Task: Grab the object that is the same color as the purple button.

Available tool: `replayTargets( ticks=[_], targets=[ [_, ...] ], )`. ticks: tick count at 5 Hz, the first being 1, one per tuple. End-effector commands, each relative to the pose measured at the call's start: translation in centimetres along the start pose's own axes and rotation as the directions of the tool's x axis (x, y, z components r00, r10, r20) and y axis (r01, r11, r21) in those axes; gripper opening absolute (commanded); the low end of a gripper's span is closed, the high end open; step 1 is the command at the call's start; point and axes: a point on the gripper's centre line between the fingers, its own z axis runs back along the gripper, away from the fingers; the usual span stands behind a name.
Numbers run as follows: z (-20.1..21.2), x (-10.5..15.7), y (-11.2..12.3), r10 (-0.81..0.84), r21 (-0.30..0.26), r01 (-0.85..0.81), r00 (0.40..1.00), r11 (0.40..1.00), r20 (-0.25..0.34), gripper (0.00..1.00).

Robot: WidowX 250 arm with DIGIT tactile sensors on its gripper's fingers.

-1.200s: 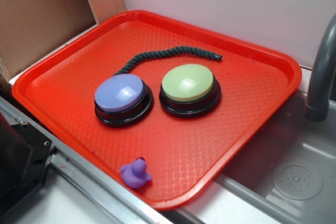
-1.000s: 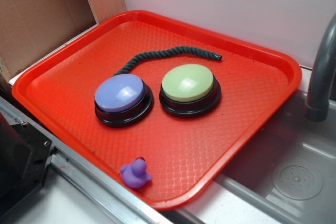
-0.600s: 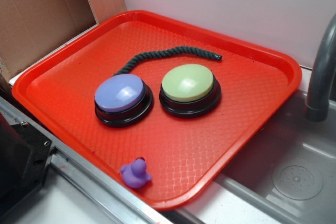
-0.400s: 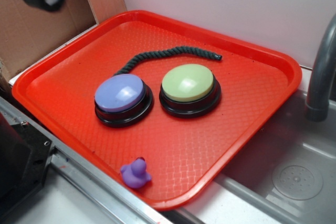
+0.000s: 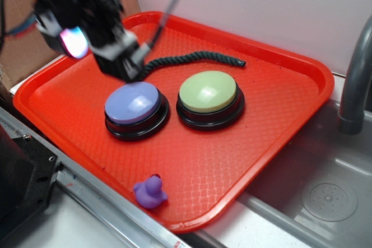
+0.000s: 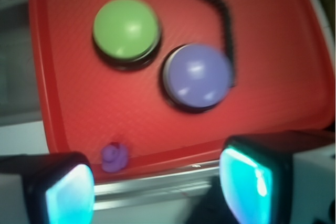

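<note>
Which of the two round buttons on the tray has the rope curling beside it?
The purple button; the rope ends by it, not by the green button.

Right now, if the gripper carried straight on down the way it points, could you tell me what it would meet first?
Probably the near edge of the red tray, between the purple duck and the purple button. In the wrist view the gripper is open, and its gap frames that stretch; depth is unclear.

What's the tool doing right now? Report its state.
Tool: open, holding nothing, above the tray; the purple duck lies untouched.
</note>
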Motion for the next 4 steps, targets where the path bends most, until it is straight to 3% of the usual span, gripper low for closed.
replayTargets(
  ticks=[1,2,4],
  targets=[
    [-5.7,-0.6,-3.5,0.012,-0.060,-0.013,1.000,0.998,-0.017,1.00],
    [-8.3,-1.7,-4.5,-0.013,-0.157,-0.007,0.992,0.988,-0.123,1.00],
    [-12.2,-3.0,-5.0,0.051,-0.120,-0.086,0.961,0.989,-0.273,1.00]
  ],
)
